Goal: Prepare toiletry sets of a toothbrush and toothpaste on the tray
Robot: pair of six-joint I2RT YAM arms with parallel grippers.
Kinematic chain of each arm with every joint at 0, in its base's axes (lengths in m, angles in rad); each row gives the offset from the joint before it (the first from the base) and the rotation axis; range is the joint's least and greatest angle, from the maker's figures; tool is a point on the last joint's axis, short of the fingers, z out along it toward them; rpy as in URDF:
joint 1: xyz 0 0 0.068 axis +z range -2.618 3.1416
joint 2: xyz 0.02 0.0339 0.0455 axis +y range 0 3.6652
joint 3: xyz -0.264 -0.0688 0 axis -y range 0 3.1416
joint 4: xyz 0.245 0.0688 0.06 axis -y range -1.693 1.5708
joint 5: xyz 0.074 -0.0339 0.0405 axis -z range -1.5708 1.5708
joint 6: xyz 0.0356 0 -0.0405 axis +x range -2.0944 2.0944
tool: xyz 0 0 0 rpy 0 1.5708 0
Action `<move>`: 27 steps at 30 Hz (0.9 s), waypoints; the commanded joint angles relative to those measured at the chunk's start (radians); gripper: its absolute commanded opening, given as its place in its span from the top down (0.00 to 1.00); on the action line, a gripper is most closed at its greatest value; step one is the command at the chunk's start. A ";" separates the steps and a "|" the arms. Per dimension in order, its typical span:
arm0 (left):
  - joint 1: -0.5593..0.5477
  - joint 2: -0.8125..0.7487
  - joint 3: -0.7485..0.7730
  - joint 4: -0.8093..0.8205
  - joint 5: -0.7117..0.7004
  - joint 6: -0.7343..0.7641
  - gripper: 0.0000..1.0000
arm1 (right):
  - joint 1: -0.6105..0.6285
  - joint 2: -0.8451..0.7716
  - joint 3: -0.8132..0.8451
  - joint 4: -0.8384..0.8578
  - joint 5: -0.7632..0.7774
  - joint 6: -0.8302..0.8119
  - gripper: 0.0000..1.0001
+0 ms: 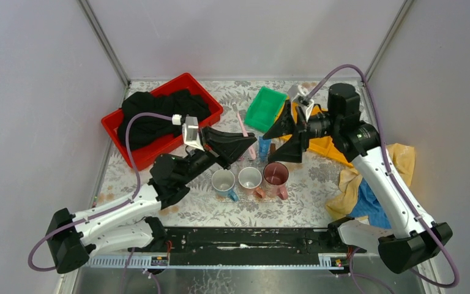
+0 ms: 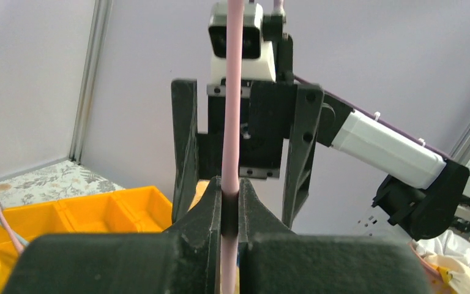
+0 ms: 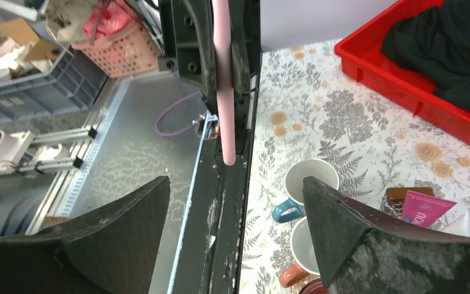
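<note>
In the air near the mugs (image 1: 249, 179), the left gripper (image 2: 229, 205) clamps the toothbrush (image 2: 232, 110) crosswise. Its long axis runs in front of the right gripper's (image 3: 235, 205) wide, empty jaws, so only the left arm carries it.

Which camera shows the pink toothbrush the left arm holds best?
Left wrist: the left gripper clamps the toothbrush close up, in sharp view. Right wrist shows its free end sticking out. From the top it looks small.
</note>
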 commanded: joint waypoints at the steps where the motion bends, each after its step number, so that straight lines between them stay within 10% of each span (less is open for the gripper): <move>1: 0.001 0.024 -0.008 0.171 -0.043 -0.044 1.00 | 0.088 0.023 0.038 -0.121 0.072 -0.164 0.18; 8: 0.000 0.100 0.026 0.222 -0.013 -0.063 1.00 | 0.150 0.064 0.059 -0.027 0.067 -0.058 0.42; 17: 0.001 0.098 0.009 0.221 -0.032 -0.058 0.96 | 0.167 0.067 0.037 -0.003 0.069 -0.032 0.99; 22: 0.032 0.049 0.031 0.082 0.015 -0.074 0.53 | 0.168 0.062 0.033 -0.044 0.069 -0.070 1.00; 27: 0.181 0.028 0.106 -0.086 0.211 -0.171 0.47 | 0.171 0.063 0.027 -0.085 0.069 -0.116 1.00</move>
